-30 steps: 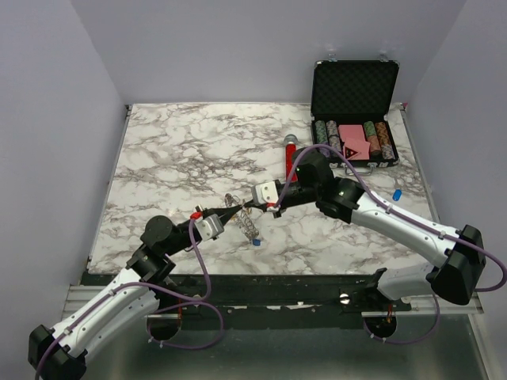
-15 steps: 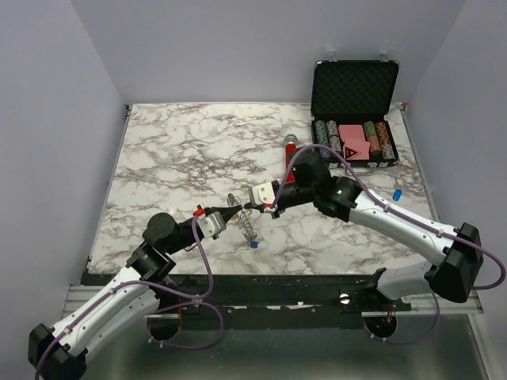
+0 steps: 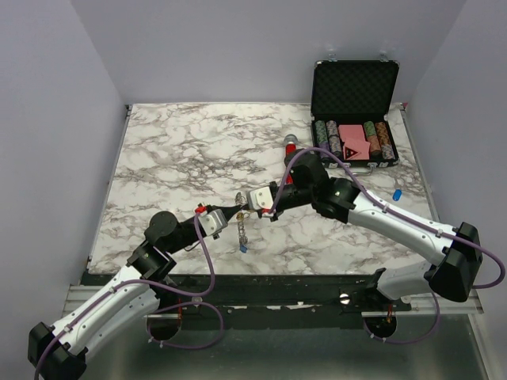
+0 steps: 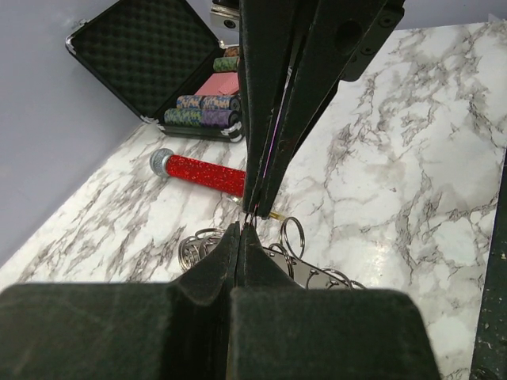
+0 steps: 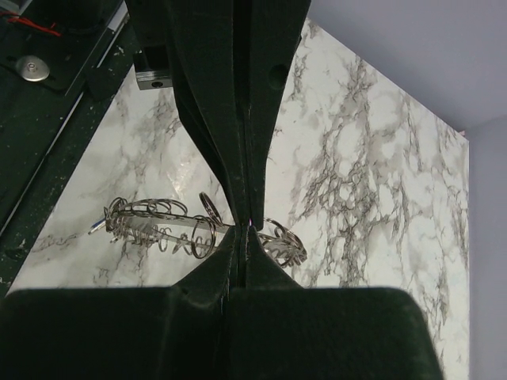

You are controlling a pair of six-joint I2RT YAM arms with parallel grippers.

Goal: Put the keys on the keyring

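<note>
The keyring [image 3: 240, 228] hangs off the table from where the two gripper tips meet, near the table's front middle. A blue-headed key [image 3: 243, 248] dangles at its lower end. My left gripper [image 3: 237, 209] is shut on the ring's rim. Its tips [image 4: 244, 226] hide the contact, and wire loops [image 4: 291, 236] show on either side. My right gripper [image 3: 245, 205] is shut tip to tip against the left one. A small yellowish bit [image 4: 277, 214], apparently a key, sticks out of its fingers. The ring [image 5: 154, 223] runs behind the right gripper [image 5: 245, 227]. Another blue key [image 3: 396, 194] lies far right.
A red glitter cylinder with a silver cap [image 3: 291, 150] lies behind the right arm and also shows in the left wrist view [image 4: 206, 172]. An open black case of poker chips [image 3: 353, 111] stands at the back right corner. Grey walls enclose the marble table [image 3: 174, 150].
Both grippers have moved a little, still tip to tip. The keyring has swung with them, and its blue key now hangs further left.
</note>
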